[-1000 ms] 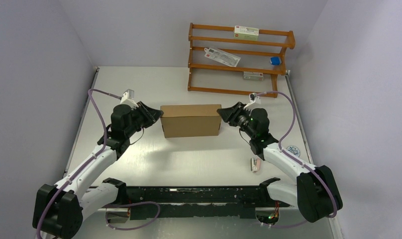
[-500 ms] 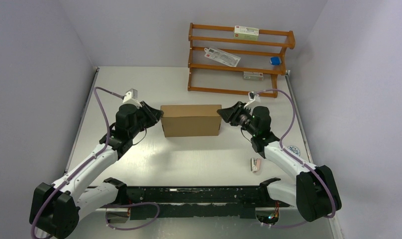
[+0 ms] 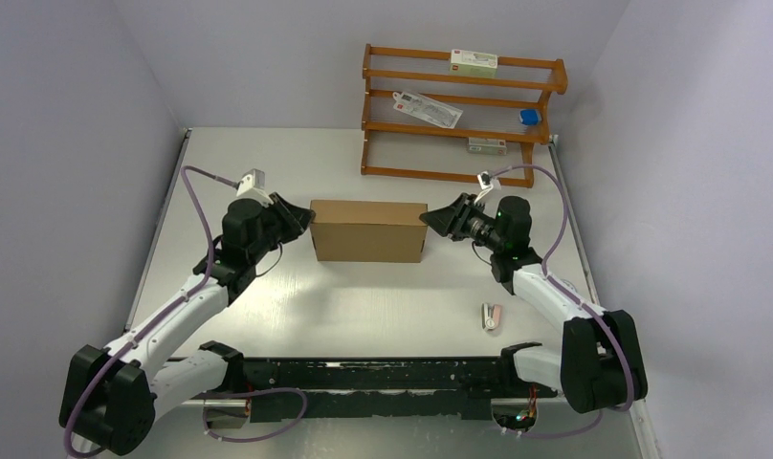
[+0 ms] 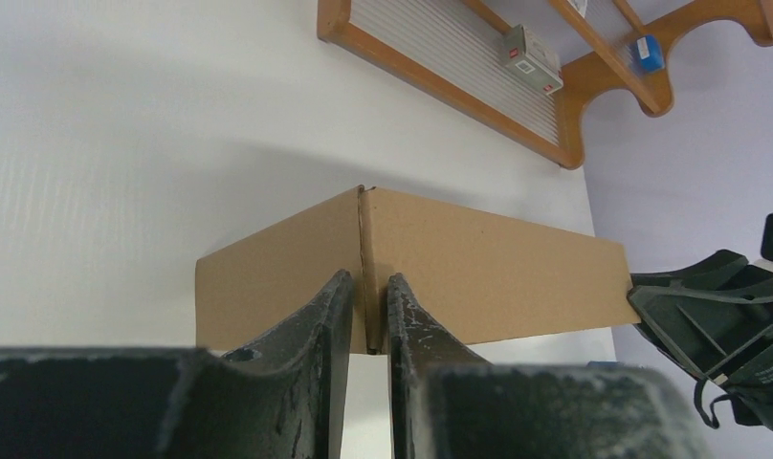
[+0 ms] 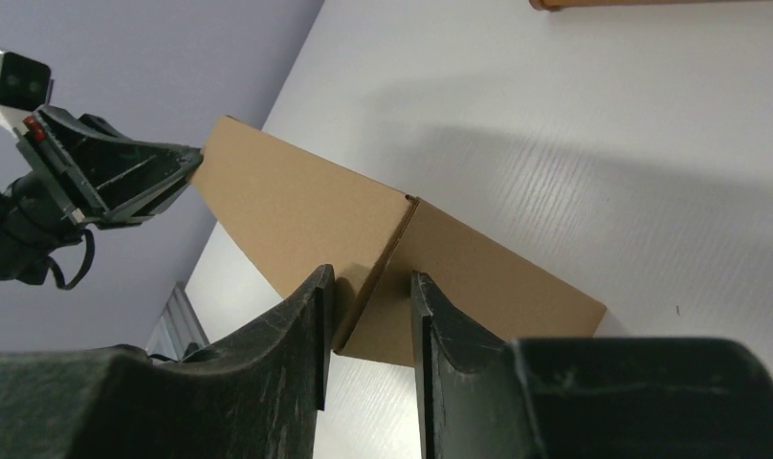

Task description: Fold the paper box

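The paper box is a plain brown closed-looking carton held up above mid-table. My left gripper is at its left end. In the left wrist view the narrow-set fingers pinch the box's vertical corner seam. At the box's right end is my right gripper. In the right wrist view its jaws stand wider, closed over the corner edge of the box, with cardboard reaching both pads.
A wooden rack with small cartons and a blue item stands at the back right. A small pink-white object lies on the table near the right arm. The black rail runs along the near edge.
The right arm's wrist has swung a little right and back while its tips stayed at the box end. The box crept slightly right. The left jaws narrowed a touch.
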Robot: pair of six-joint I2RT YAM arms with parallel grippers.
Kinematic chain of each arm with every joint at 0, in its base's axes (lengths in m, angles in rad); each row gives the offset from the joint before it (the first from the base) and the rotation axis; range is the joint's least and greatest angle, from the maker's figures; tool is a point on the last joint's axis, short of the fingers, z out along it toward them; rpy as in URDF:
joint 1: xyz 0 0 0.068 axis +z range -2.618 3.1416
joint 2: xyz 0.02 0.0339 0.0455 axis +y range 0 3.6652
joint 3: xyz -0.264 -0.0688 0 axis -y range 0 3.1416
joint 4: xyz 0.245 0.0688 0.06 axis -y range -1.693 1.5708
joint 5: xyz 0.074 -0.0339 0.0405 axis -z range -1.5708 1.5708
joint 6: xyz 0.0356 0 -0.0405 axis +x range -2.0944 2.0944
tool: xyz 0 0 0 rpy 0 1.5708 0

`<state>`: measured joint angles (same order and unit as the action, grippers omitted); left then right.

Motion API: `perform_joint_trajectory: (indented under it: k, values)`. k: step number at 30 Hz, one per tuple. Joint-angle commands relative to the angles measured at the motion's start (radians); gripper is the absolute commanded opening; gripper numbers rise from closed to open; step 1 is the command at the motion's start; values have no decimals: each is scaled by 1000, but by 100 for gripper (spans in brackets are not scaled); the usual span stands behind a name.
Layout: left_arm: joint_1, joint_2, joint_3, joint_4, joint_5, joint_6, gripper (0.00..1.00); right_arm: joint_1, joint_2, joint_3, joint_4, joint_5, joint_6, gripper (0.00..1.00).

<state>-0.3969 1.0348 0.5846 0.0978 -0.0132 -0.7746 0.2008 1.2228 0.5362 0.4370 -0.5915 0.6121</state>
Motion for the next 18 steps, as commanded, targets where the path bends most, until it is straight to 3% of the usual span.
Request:
perform_joint_trajectory:
  k: [1,8,18]
  values:
    - [54,105,-129,-347,38,66,5,-26,84,-136,-249,-28,-76,29]
    - [85,90,-148,-310,89,64,6,-23,94,-173,-341,177,-145,13]
    - [179,51,-105,-223,313,86,17,-24,94,-175,-327,171,-155,10]
